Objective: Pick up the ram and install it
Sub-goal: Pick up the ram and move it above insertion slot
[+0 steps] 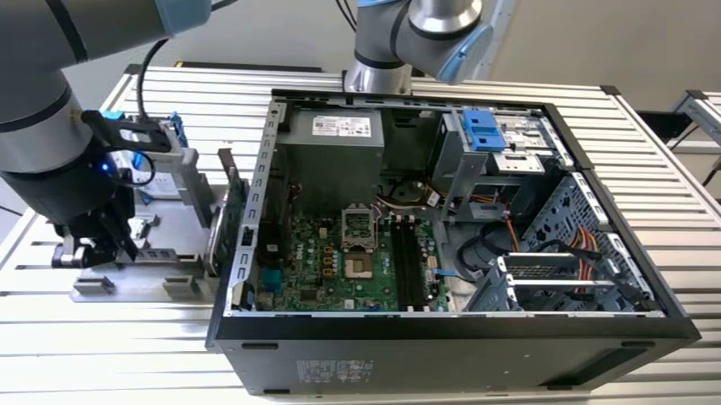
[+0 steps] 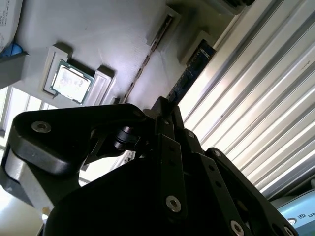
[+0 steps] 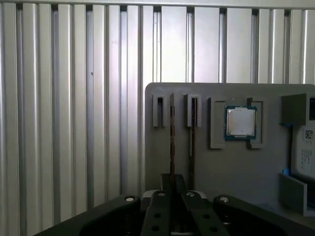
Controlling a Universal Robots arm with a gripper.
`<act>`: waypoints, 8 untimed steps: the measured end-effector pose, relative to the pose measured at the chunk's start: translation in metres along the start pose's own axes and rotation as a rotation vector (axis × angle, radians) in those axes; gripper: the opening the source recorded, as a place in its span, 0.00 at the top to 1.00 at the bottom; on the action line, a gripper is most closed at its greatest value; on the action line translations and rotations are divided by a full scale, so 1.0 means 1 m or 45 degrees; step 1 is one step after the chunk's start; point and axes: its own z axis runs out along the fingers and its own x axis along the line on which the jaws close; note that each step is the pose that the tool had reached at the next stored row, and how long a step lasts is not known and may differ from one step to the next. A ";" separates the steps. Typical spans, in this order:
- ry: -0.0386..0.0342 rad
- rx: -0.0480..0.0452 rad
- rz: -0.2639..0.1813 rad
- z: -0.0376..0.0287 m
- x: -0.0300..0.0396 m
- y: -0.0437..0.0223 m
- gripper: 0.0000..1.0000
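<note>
The black gripper (image 3: 172, 178) has its two fingers pressed together on the top edge of the ram (image 3: 172, 137), a thin dark strip seen edge-on. The ram hangs upright just above the grey tray (image 3: 216, 167), and in the second wrist view it (image 2: 189, 73) sticks out of the gripper, clear of its slot. A second thin strip (image 3: 191, 137) stands in the neighbouring slot, just beside the ram and closer to the square silver chip (image 3: 241, 122) lying in its own pocket. Past the chip, a white label (image 3: 302, 157) carries a code square and small print (too fine to make out).

In the exterior view the grey arm (image 1: 46, 126) comes down on the exterior view's left, wrist vertical, with the gripper (image 1: 96, 253) pointing down at the tray (image 1: 147, 287) on the slatted metal table (image 1: 113, 354). Further toward the exterior view's right lies the open computer case (image 1: 451, 346), its green motherboard (image 1: 338, 270) facing up. At the back of the case, the power supply (image 1: 338, 160) bears a white label with unreadable print.
</note>
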 end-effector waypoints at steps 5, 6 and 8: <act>0.0000 0.000 0.000 -0.0043 -0.0001 0.0001 1.00; 0.0001 0.000 0.000 -0.0052 -0.0002 0.0002 1.00; 0.0000 0.000 0.000 -0.0071 -0.0002 0.0002 1.00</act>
